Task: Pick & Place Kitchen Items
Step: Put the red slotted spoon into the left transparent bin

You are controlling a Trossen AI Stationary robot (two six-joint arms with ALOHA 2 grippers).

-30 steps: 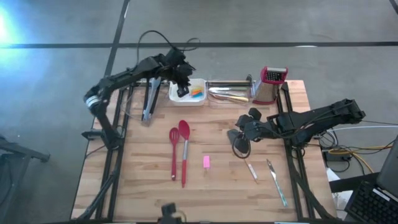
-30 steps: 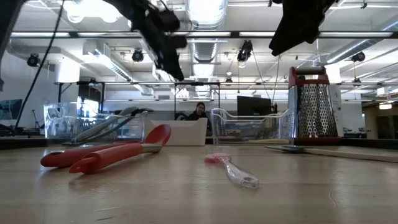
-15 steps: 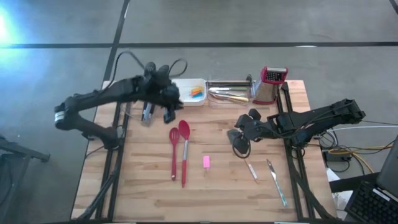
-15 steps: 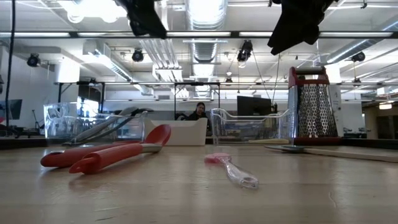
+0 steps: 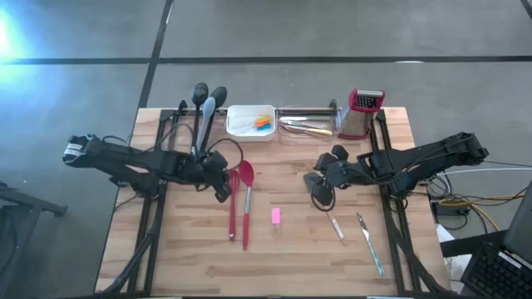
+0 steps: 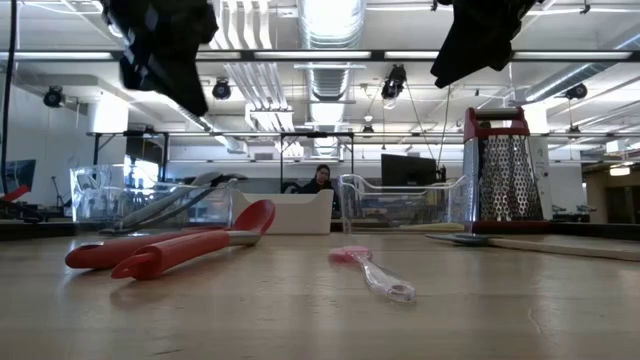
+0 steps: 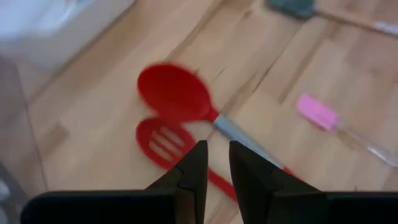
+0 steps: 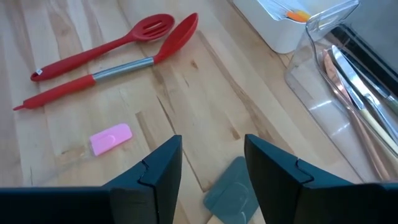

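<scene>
Two red long-handled spoons lie side by side on the table, a slotted one (image 5: 232, 203) and a solid one (image 5: 246, 199). My left gripper (image 5: 223, 186) hovers just left of their heads (image 7: 177, 93), open by a narrow gap and empty. A pink-headed scraper (image 5: 276, 216) lies flat to their right. My right gripper (image 5: 319, 184) hangs open above the grey spatula head (image 8: 233, 196), which shows between its fingers. The spatula's pale handle (image 5: 335, 226) and a knife (image 5: 370, 242) lie toward the near edge.
Along the far edge stand a clear bin of black utensils (image 5: 202, 116), a white tray (image 5: 241, 124) holding blue and orange blocks, a clear bin of knives (image 5: 306, 124) and the red-topped grater (image 5: 362, 112). A person sits in the room beyond (image 6: 320, 180).
My left arm has swung from over the white tray at the far edge toward the near and left side, and come down beside the red spoons' heads. No object on the table has moved.
</scene>
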